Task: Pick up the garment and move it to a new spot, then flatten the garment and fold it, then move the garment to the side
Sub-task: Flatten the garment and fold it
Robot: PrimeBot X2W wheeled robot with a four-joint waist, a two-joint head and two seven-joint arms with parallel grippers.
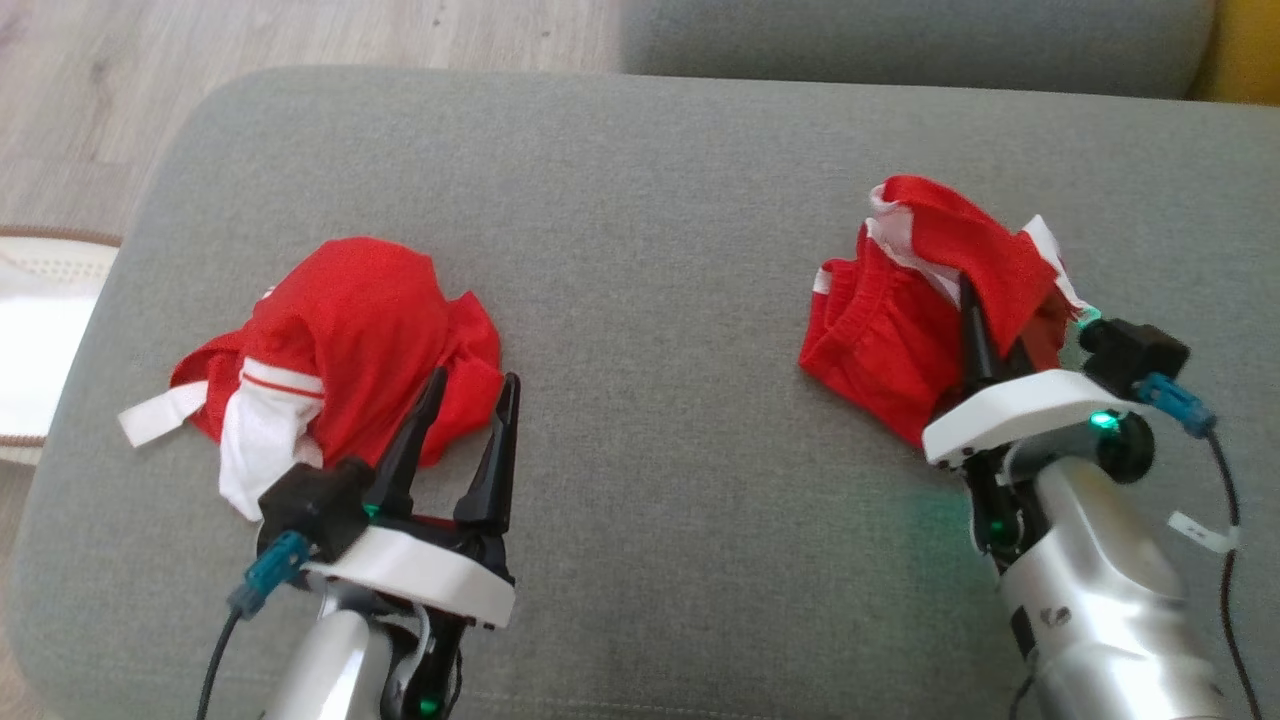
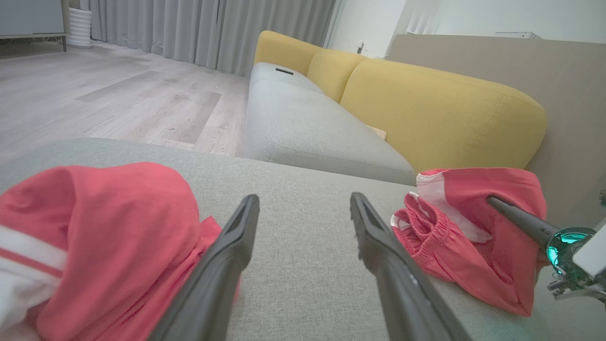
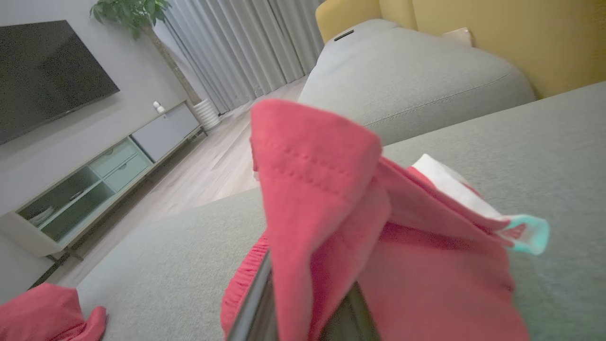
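Note:
A red garment with white trim and an elastic waistband (image 1: 890,340) lies bunched on the right of the grey cushion (image 1: 660,300). My right gripper (image 1: 985,320) is shut on a raised fold of it; in the right wrist view the red cloth (image 3: 322,189) drapes over both fingers and hides their tips. A second red garment with a white sleeve (image 1: 350,320) lies crumpled on the left. My left gripper (image 1: 476,380) stands open just at its near right edge, with nothing between the fingers (image 2: 236,246). The left wrist view shows both garments (image 2: 109,222) (image 2: 473,199).
The cushion's left edge drops to a wood floor (image 1: 200,40), where a white woven object (image 1: 30,330) sits. A second grey seat (image 2: 303,123) and yellow backrests (image 2: 440,109) lie beyond. A TV cabinet (image 3: 94,180) stands across the room.

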